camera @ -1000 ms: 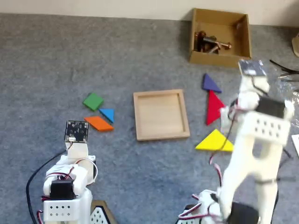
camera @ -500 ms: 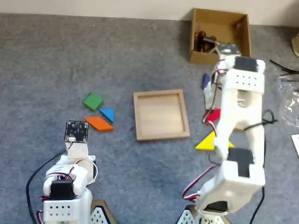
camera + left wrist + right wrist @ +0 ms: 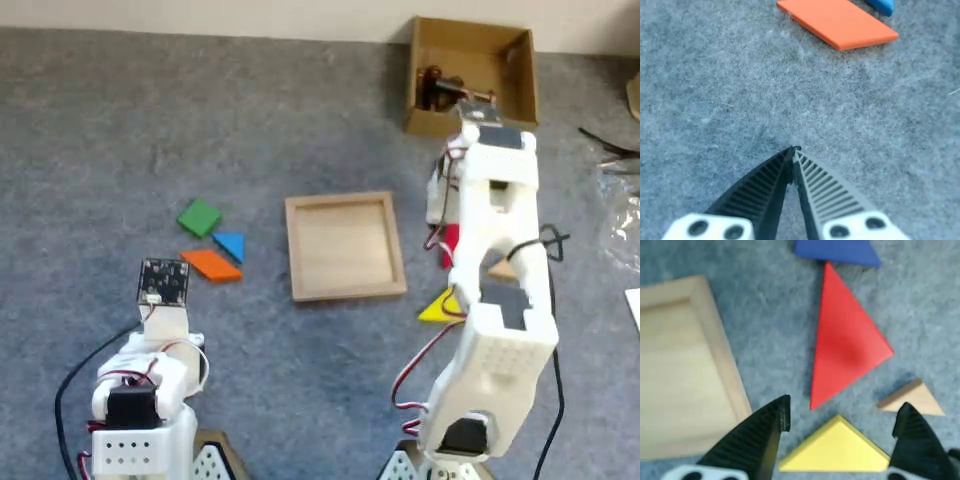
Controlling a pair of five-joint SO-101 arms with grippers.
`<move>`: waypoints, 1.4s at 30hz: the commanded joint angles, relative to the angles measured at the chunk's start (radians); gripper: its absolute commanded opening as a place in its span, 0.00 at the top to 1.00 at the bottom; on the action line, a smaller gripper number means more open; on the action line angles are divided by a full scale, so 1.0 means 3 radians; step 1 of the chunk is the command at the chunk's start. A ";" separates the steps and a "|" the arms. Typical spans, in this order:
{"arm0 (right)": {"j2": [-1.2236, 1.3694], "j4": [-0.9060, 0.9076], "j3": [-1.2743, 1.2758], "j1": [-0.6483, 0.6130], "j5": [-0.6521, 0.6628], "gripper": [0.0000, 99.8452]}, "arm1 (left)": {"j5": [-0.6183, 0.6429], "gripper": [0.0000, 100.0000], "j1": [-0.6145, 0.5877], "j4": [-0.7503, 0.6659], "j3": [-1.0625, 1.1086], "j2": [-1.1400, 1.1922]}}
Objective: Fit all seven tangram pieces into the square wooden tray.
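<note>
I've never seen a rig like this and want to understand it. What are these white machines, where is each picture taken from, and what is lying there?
These are two small robot arms, left and right, side by side at a grey table. One picture looks down from above. The other two come from a camera on each arm's wrist, looking past its gripper. The left gripper is shut on nothing, near an orange parallelogram. The right gripper is open, close to a red triangle and a yellow triangle. From above you also see a green square, a small blue triangle, the empty wooden tray and a cardboard box. Nothing is held.
</note>
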 commanded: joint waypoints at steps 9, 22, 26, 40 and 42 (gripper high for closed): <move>0.0294 -0.0376 -0.0187 -0.0028 -0.0281 0.69 | -0.0020 0.99 -0.0038 0.0026 0.0074 -0.0018; 0.0309 -0.0831 -0.0156 0.0146 -0.0302 0.69 | -0.0020 0.99 -0.0038 0.0026 0.0074 -0.0018; 0.0309 -0.0826 -0.0069 0.0197 -0.0302 0.69 | -0.0020 0.99 -0.0038 0.0026 0.0074 -0.0018; 0.0309 -0.1184 0.0366 0.0182 -0.0276 0.69 | -0.0020 0.99 -0.0038 0.0026 0.0074 -0.0018; 0.0315 -0.1184 0.0366 0.0182 -0.0276 0.69 | -0.0020 0.99 -0.0038 0.0026 0.0074 -0.0018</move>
